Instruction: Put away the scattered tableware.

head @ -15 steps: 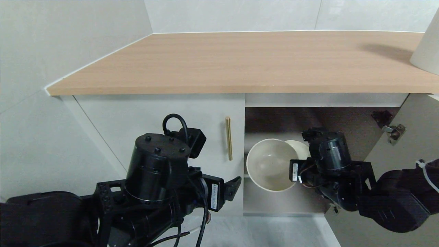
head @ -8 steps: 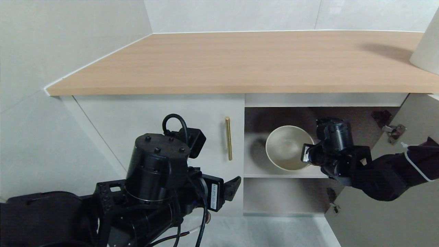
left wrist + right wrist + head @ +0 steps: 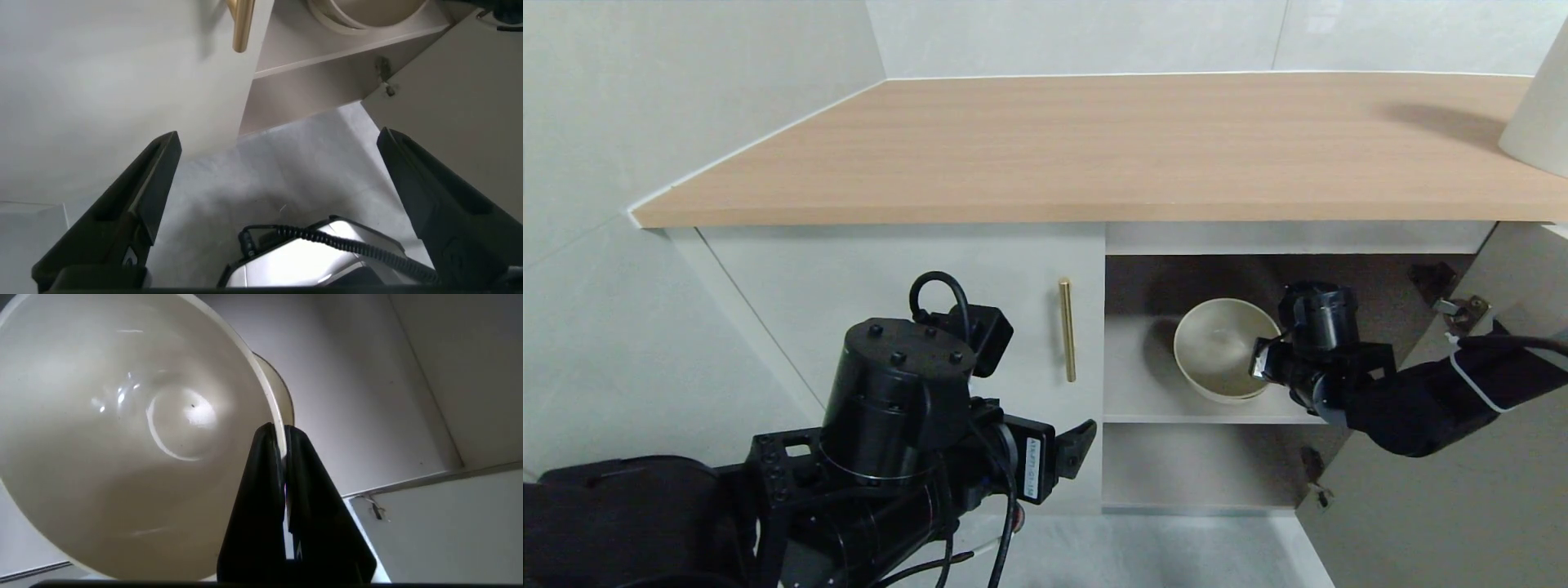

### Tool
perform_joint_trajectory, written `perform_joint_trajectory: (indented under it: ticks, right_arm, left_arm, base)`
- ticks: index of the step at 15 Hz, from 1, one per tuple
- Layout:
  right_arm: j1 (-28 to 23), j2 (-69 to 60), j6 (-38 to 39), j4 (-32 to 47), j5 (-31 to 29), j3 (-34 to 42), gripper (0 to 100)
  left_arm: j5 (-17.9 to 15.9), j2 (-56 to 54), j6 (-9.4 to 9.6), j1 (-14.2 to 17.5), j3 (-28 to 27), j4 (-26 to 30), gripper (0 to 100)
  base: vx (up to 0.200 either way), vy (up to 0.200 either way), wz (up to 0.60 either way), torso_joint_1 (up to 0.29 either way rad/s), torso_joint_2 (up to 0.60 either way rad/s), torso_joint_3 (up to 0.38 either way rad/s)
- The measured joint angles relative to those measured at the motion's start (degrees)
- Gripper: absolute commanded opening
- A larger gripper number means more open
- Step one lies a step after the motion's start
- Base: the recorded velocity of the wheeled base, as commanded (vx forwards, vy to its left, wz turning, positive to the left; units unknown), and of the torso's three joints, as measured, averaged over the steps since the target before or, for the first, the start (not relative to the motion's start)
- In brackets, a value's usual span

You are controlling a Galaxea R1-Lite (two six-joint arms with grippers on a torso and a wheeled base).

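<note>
The right claw (image 3: 1262, 367) pinched the right rim of the cream bowl (image 3: 1217, 351), which was at the open cabinet's upper shelf (image 3: 1135, 392), mouth tilted up and nearward. The left claw (image 3: 278, 145) gaped wide.

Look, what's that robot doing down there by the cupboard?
It is putting a dish away. The right gripper holds a cream bowl by the rim, jaws shut on it, inside the open cabinet over the upper shelf. I can't tell if the bowl has touched the shelf yet. The left gripper hangs low in front of the closed door, jaws wide open and holding nothing.
</note>
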Motion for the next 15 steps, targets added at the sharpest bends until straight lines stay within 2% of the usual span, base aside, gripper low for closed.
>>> perform_joint_trajectory:
  ticks: [14, 15]
  right_arm:
    - [-1.15, 3.19, 1.15, 0.04, -0.28, -2.05, 0]
    - [-1.18, 3.34, 1.15, 0.02, -0.30, -2.10, 100]
  left_arm:
    - [0.02, 0.00, 0.00, 0.04, -0.07, -0.02, 100]
    - [0.00, 0.00, -0.04, 0.04, -0.07, 0.00, 100]
  base:
    - [0.000, 0.000, 0.00, 0.000, 0.00, 0.000]
    - [0.000, 0.000, 0.00, 0.000, 0.00, 0.000]
